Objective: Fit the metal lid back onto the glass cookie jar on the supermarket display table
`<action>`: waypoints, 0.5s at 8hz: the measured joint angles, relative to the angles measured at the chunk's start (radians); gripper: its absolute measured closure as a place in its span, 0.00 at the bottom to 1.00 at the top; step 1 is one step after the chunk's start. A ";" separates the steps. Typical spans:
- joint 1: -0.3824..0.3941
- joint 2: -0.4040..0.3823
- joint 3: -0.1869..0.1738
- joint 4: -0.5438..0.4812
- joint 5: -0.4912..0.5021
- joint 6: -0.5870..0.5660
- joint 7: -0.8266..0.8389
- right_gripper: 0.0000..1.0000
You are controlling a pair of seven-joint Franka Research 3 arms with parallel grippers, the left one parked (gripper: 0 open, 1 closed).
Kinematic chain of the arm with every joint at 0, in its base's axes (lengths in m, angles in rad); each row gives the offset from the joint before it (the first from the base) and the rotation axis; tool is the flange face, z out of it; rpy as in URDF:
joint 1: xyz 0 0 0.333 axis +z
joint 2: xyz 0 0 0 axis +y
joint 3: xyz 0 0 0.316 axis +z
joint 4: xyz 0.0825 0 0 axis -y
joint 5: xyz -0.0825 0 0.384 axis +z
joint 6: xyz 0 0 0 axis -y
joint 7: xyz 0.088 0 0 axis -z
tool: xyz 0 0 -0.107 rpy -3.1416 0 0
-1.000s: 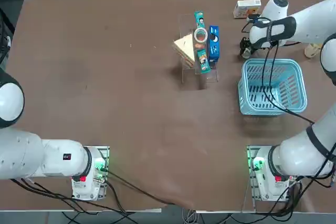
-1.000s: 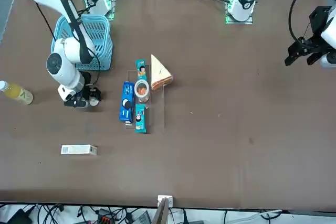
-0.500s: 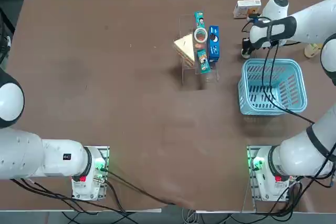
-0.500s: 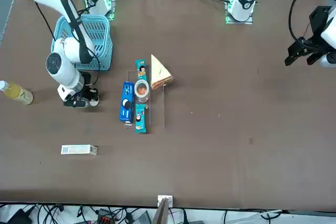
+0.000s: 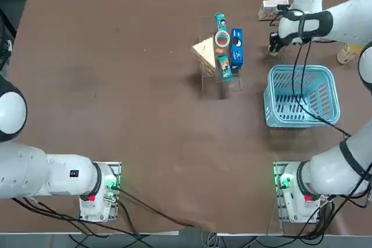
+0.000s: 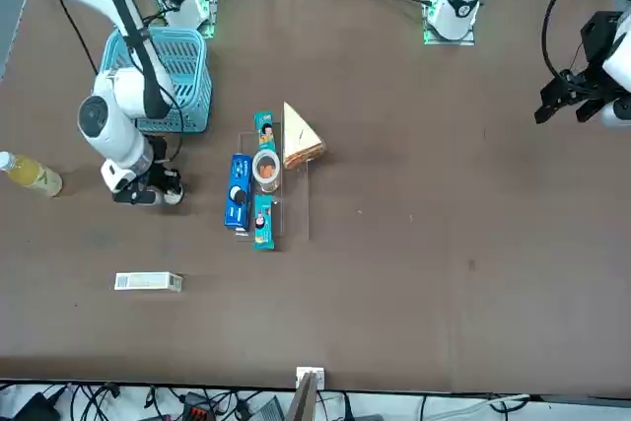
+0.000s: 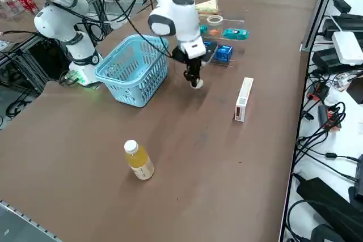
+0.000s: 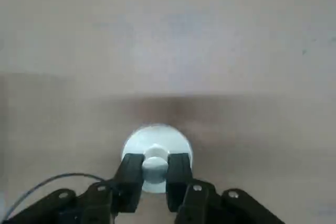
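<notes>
Toward the far right corner of the table [image 5: 145, 143], you see the right gripper [image 8: 155, 167], its two fingers pinching the knob of the metal lid [image 8: 157, 139], above the tabletop between the blue basket [image 5: 302, 97] and white box [image 5: 272, 10]. Nearer the table's middle, beyond centre toward the far edge, your glass cookie jar [image 5: 222, 39] sits between teal packets [image 6: 263, 222], beside the blue carton [image 6: 238, 192].
</notes>
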 joint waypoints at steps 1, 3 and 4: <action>0.022 -0.022 0.008 0.097 0.001 -0.134 0.062 0.73; 0.108 -0.044 0.018 0.235 0.006 -0.291 0.312 0.73; 0.167 -0.044 0.021 0.265 0.006 -0.298 0.447 0.73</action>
